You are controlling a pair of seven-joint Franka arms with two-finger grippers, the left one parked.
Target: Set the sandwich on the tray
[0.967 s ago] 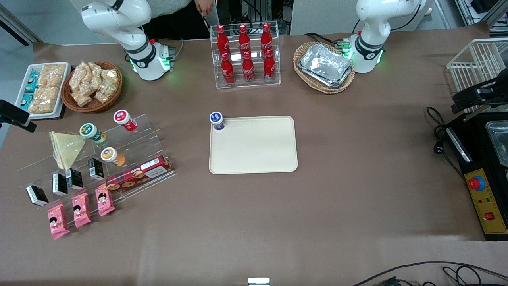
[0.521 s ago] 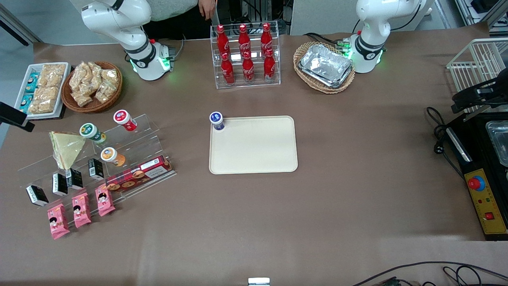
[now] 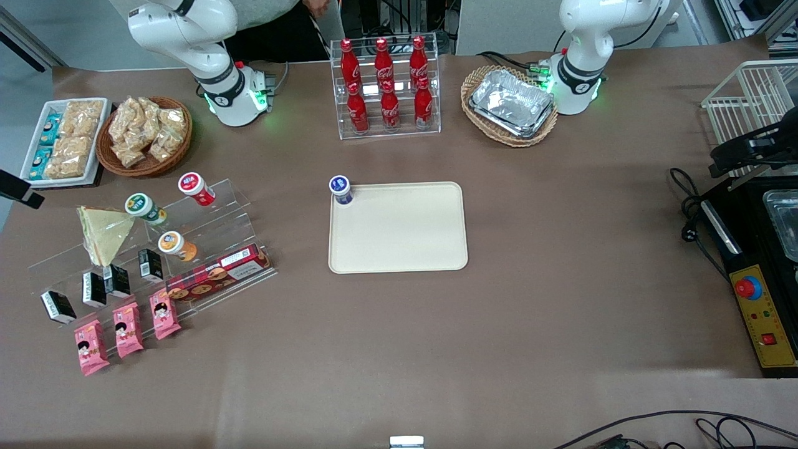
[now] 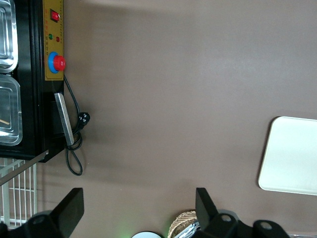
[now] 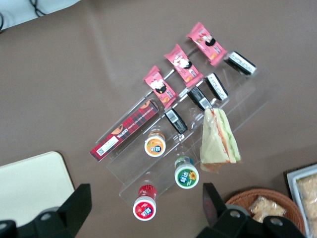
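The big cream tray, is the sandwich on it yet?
Not yet. The cream-beige plastic tray holds only a blue-capped bottle; the wrapped triangular sandwich sits on the clear rack. The pincer hangs above, open.

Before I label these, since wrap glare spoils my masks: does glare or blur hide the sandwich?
Front view: sandwich evenly lit, no glare. Right wrist view: sandwich slightly soft, filling edge readable; the open gripper hangs above the table near it. Left wrist view: sandwich absent, tray washed pale.

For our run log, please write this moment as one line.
phase: approach | gripper: open, empty, above display stand | sandwich: on stand | tray: holds blue-lidded cup
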